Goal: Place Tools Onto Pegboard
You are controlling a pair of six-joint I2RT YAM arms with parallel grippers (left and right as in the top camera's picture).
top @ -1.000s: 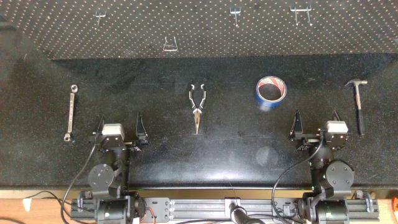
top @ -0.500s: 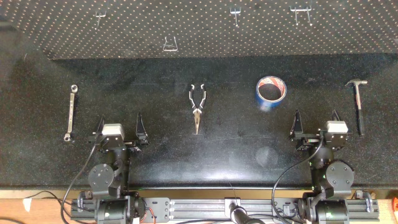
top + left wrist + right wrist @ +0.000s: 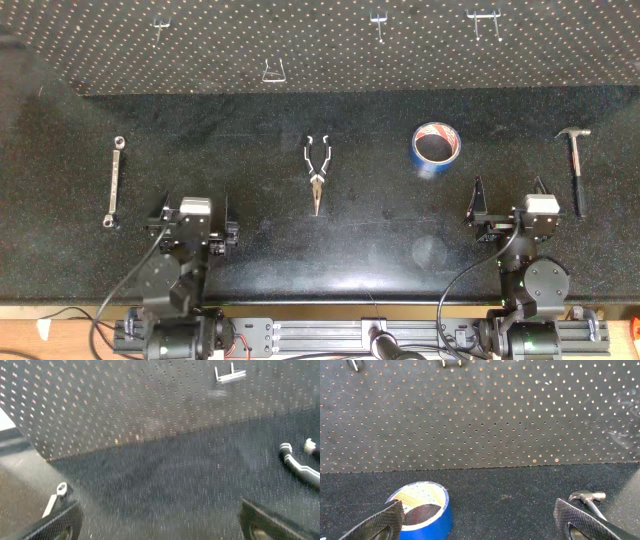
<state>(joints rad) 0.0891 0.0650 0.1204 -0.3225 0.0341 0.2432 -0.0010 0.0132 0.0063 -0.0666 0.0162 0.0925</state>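
While overhead the hammer (image 3: 576, 175) lies whole, the right wrist view crops it — left fingers (image 3: 55, 522) and right fingers (image 3: 582, 520) apart.

blue tape roll (image 3: 436, 147), dark dotted pegboard (image 3: 320, 45), black speckled table (image 3: 360, 215), silver wrench (image 3: 114, 182).

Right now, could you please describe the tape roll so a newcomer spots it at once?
On the black mat below the pegboard, four tools lie in a row. The tape roll sits between the pliers and the hammer; it alone is round and blue.
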